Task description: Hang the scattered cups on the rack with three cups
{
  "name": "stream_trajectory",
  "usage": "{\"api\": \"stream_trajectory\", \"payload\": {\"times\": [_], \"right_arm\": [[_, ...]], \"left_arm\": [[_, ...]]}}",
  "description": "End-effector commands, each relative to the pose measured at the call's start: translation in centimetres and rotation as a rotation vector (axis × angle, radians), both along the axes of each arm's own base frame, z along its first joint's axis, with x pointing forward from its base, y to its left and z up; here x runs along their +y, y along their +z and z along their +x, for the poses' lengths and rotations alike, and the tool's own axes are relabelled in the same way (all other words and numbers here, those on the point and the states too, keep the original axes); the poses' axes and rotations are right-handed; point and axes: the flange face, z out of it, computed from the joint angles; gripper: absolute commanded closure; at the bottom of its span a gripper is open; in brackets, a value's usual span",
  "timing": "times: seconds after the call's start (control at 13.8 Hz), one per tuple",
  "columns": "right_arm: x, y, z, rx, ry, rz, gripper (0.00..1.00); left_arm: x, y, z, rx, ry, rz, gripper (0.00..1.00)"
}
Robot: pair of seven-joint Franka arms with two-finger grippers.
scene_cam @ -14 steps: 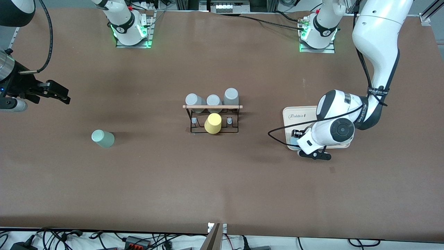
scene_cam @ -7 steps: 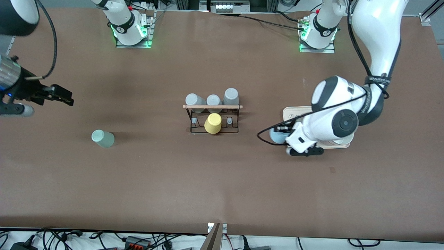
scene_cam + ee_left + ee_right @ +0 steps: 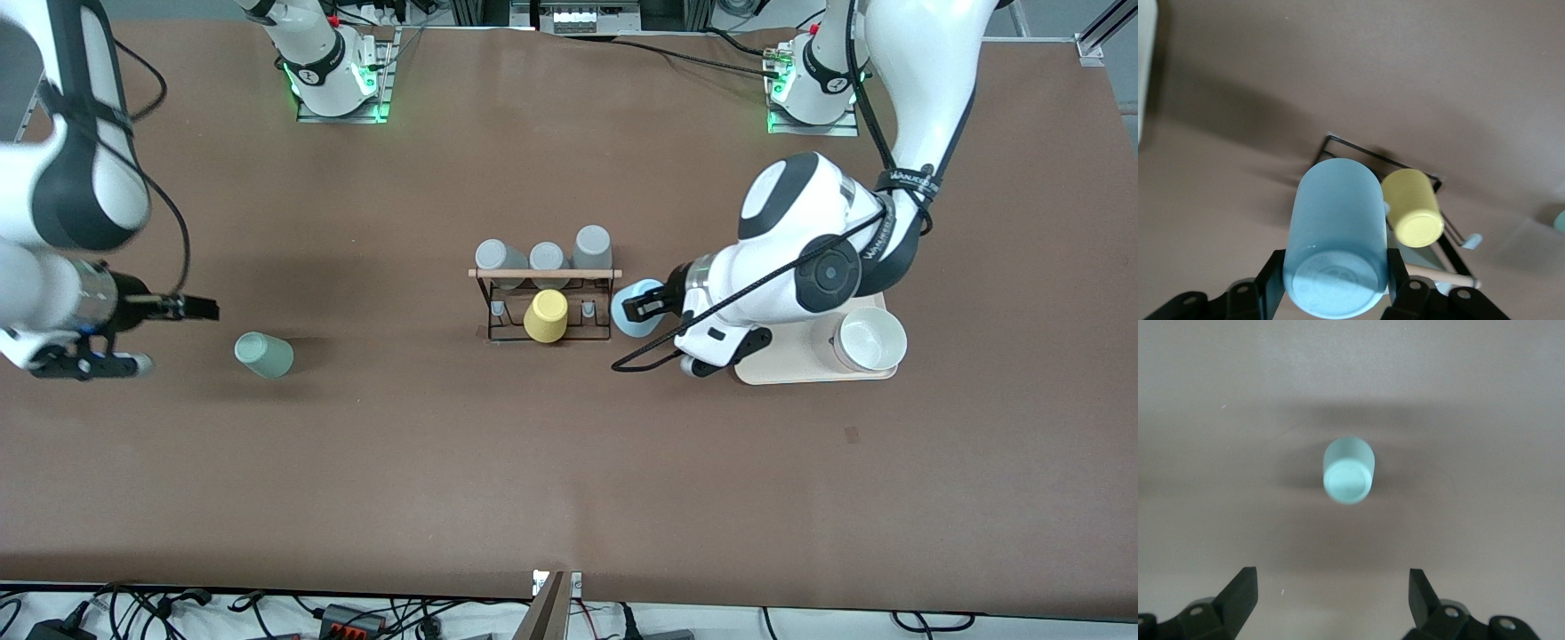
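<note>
step: I am carrying the light blue cup (image 3: 635,308) clamped in my left gripper (image 3: 642,308) beside the rack (image 3: 544,304) | right gripper (image 3: 191,308) is spread empty near the mint cup (image 3: 263,355) | next: seating it on a free peg

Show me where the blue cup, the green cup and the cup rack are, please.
light blue cup (image 3: 1335,243), left wrist view: its side wall, held between the gripper's fingers.
mint green cup (image 3: 264,355), front view: middle of its side.
rack (image 3: 544,274), front view: the wooden rod across its top.
</note>
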Motion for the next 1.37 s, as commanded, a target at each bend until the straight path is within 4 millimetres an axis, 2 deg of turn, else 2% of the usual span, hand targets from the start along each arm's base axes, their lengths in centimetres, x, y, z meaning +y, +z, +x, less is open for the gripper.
{"api": "stream_trajectory", "payload": {"times": [0.0,0.14,0.43,0.51,0.65,0.8,1.01,1.08,1.3], "right_arm": [[-0.1,-5.8,1.1,-0.01,0.031,-0.003,0.0],[0.0,-8.4,0.9,-0.019,0.035,-0.002,0.0],[0.3,-11.4,-0.1,-0.019,0.038,0.001,0.0],[0.3,-11.8,-0.3,-0.022,0.037,0.002,0.0],[-0.2,-14.2,-1.3,-0.028,0.035,0.002,0.0],[-0.6,-15.3,-1.9,-0.035,0.029,0.004,0.0],[-0.7,-15.3,-1.9,-0.038,0.032,0.002,0.0],[-0.7,-15.1,-1.7,-0.041,0.032,0.002,0.03],[-0.8,-14.7,-1.6,-0.044,0.03,0.001,0.34]], "left_arm": [[-2.3,-0.1,0.2,-0.001,0.061,-0.024,0.99],[-3.0,-0.6,0.6,-0.03,0.087,-0.036,0.99],[-5.0,-1.7,-0.4,-0.048,0.054,-0.017,0.99],[-5.0,-1.9,-0.5,-0.071,0.036,0.013,0.99],[-5.1,-2.5,-0.6,-0.091,0.013,0.051,0.99],[-6.1,-3.0,-1.3,-0.115,-0.023,0.087,0.99],[-6.1,-3.5,-1.4,-0.112,-0.03,0.094,0.99],[-7.1,-4.0,-2.1,-0.106,-0.05,0.096,0.99],[-7.3,-5.0,-2.7,-0.089,-0.059,0.109,0.99]]}}
